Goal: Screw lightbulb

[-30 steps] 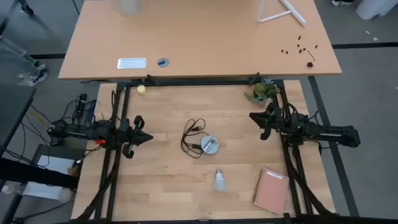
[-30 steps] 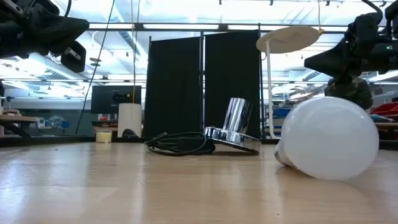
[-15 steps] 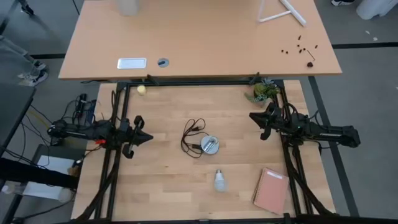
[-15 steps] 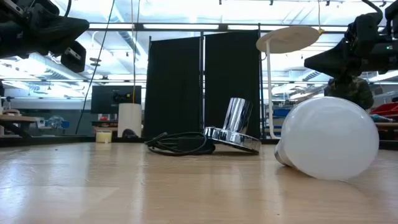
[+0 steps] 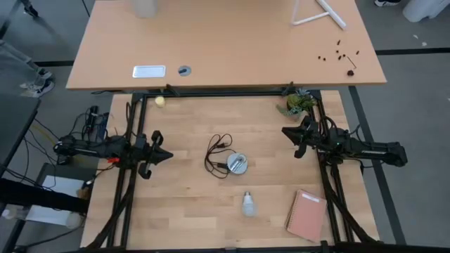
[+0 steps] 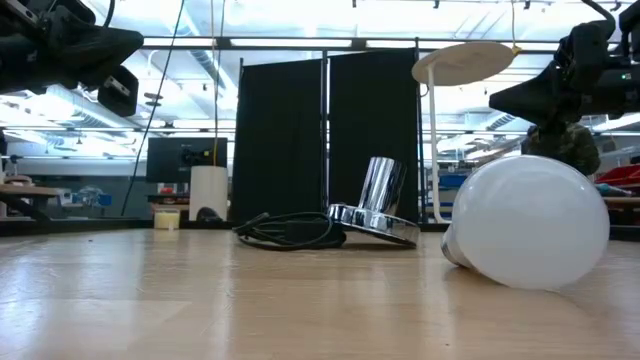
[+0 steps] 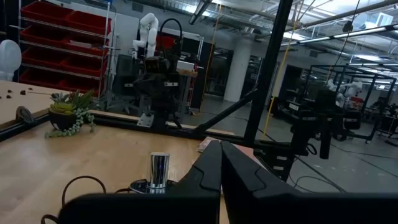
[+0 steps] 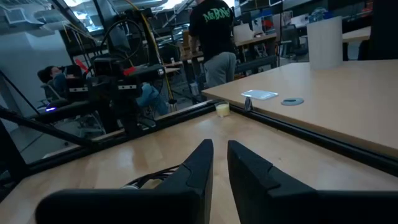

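A pale wooden table carries the work — the lightbulb lies on its side toward the near edge, just nearer than the silver socket disc with its coiled black cord. A pink notebook lies to the bulb's right. The left gripper hangs at the left side, the right gripper at the right (the left pinched closed, the right slightly open, both holding nothing) — well apart from the bulb.

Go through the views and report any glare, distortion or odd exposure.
Low view: the lightbulb looms oversized near the lens; bright ceiling lights behind leave both arms as dark shapes. High view: even light, soft shadows. Left wrist view: the chrome socket catches glints.
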